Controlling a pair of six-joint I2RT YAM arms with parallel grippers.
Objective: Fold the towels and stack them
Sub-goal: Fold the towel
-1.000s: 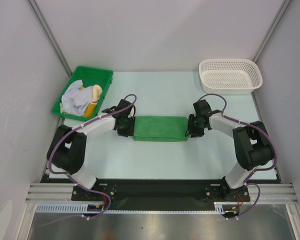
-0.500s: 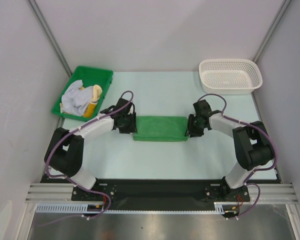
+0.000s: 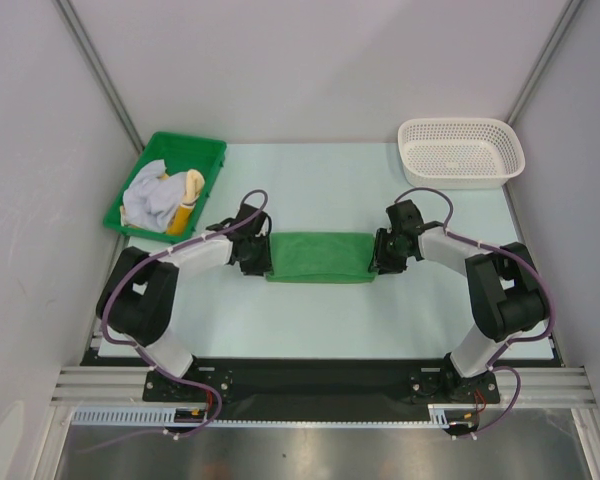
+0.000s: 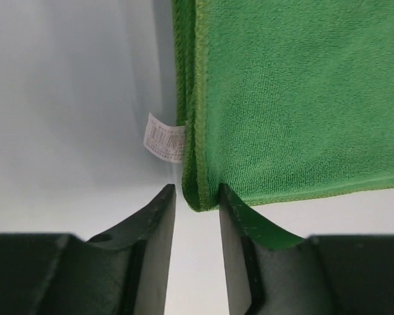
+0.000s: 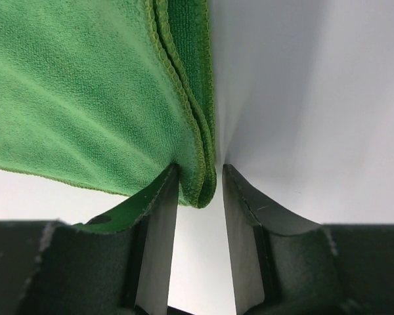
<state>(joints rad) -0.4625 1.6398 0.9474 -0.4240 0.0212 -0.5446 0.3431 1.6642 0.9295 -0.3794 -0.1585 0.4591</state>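
A green towel (image 3: 318,257), folded into a long band, lies flat at the middle of the table. My left gripper (image 3: 257,252) is at its left end and my right gripper (image 3: 380,252) at its right end. In the left wrist view the towel's (image 4: 295,98) folded corner sits between the open jaws of the left gripper (image 4: 197,190), touching the right finger, with a gap on the left. The right gripper (image 5: 200,169) is open too; the towel (image 5: 85,85) corner leans on its left finger. A white towel (image 3: 148,202) and a yellow one (image 3: 187,192) lie crumpled in the tray.
The green plastic tray (image 3: 185,142) stands at the back left. A white mesh basket (image 3: 460,150) stands at the back right. A small white label (image 4: 163,136) sticks out of the green towel's left edge.
The left arm shifted slightly at the towel's left end and its jaws widened, then narrowed again. The green towel lies a little flatter. The right arm has hardly moved.
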